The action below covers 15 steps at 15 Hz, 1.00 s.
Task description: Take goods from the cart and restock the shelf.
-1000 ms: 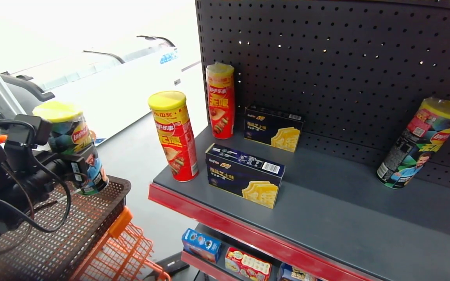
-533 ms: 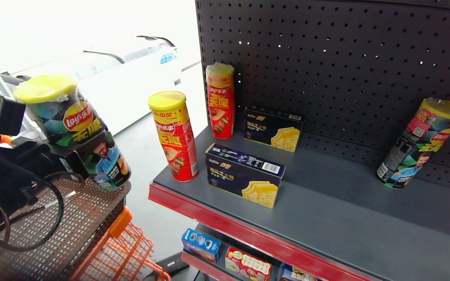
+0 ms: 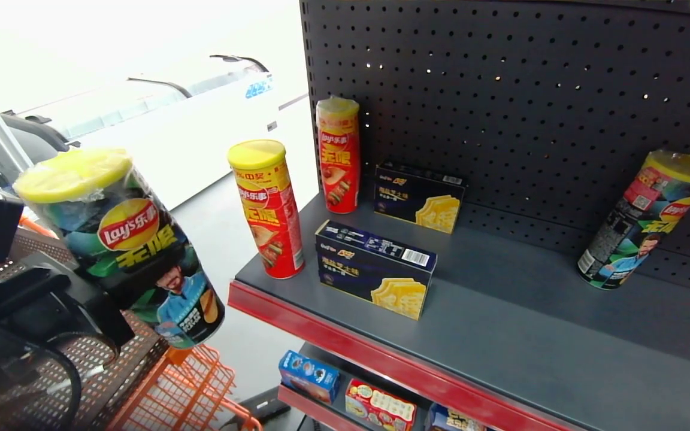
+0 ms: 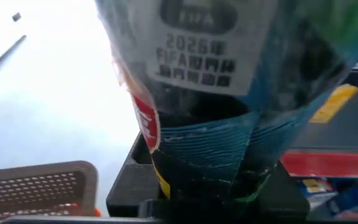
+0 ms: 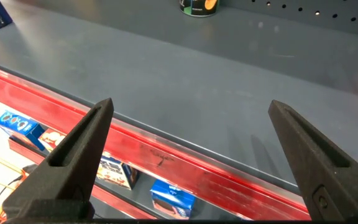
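My left gripper (image 4: 207, 196) gripped the green chip canister (image 3: 135, 251) low on its body, tilted, with the cart (image 3: 111, 371) beneath the hand and the shelf (image 3: 501, 311) ahead; judged a carry hold. My right gripper (image 5: 191, 109) hung wide open, empty, above the shelf lip

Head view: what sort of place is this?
Most likely a shop aisle, or a mock-up of one: a pegboard-backed shelf stocked with chip canisters and snack boxes, an orange wire shopping cart beside it, and a chest freezer behind.
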Motion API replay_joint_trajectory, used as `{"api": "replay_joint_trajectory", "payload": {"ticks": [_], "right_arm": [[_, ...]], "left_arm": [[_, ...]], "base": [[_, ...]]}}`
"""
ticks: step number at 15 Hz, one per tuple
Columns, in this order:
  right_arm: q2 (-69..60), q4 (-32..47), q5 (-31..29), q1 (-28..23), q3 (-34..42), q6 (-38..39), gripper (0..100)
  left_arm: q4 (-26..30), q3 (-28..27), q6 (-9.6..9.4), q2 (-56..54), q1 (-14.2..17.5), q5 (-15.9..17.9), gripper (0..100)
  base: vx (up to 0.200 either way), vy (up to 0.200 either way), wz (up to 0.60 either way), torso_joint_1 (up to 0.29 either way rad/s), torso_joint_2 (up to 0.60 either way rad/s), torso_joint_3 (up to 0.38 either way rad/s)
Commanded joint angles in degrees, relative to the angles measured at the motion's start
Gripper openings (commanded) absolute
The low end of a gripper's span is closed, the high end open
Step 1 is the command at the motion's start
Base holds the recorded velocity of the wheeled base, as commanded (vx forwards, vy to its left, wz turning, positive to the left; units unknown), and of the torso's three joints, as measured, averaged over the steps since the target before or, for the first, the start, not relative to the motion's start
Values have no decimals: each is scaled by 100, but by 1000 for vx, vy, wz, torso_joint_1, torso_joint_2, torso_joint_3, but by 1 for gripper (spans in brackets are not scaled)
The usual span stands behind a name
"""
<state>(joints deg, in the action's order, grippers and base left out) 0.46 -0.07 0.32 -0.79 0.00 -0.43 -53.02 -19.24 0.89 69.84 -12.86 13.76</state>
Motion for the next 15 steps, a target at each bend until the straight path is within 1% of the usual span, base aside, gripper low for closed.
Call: {"api": "replay_joint_trajectory", "payload": {"ticks": [1, 3, 5, 7, 8, 10, 11, 12, 15], "right_arm": [[-2, -1, 3, 0, 0, -1, 100], [6, -1, 3, 0, 0, -1, 100], [6, -1, 3, 0, 0, -1, 100], [6, -1, 3, 0, 0, -1, 100], [6, -1, 12, 0, 0, -1, 100], [6, -1, 12, 0, 0, -1, 100], [6, -1, 12, 0, 0, -1, 100], [6, -1, 12, 0, 0, -1, 100], [-2, -1, 12, 0, 0, -1, 100]], "left_arm": [[46, 245, 113, -93, -419, 4, 0], [46, 324, 113, -102, -533, 12, 0], [55, 280, 113, -102, -551, 30, 0], [55, 306, 104, -93, -744, 21, 0], [63, 306, 96, -67, -894, 21, 0], [55, 201, 60, 118, -920, 39, 0], [55, 201, 8, 135, -990, 48, 0], [55, 219, -10, 144, -1175, 48, 0], [55, 175, -27, 249, -1412, 65, 0]], "base": [[0, 0, 0, 0, 0, 0], [0, 0, 0, 0, 0, 0], [0, 0, 0, 0, 0, 0], [0, 0, 0, 0, 0, 0], [0, 0, 0, 0, 0, 0], [0, 0, 0, 0, 0, 0], [0, 0, 0, 0, 0, 0], [0, 0, 0, 0, 0, 0], [0, 0, 0, 0, 0, 0]]}}
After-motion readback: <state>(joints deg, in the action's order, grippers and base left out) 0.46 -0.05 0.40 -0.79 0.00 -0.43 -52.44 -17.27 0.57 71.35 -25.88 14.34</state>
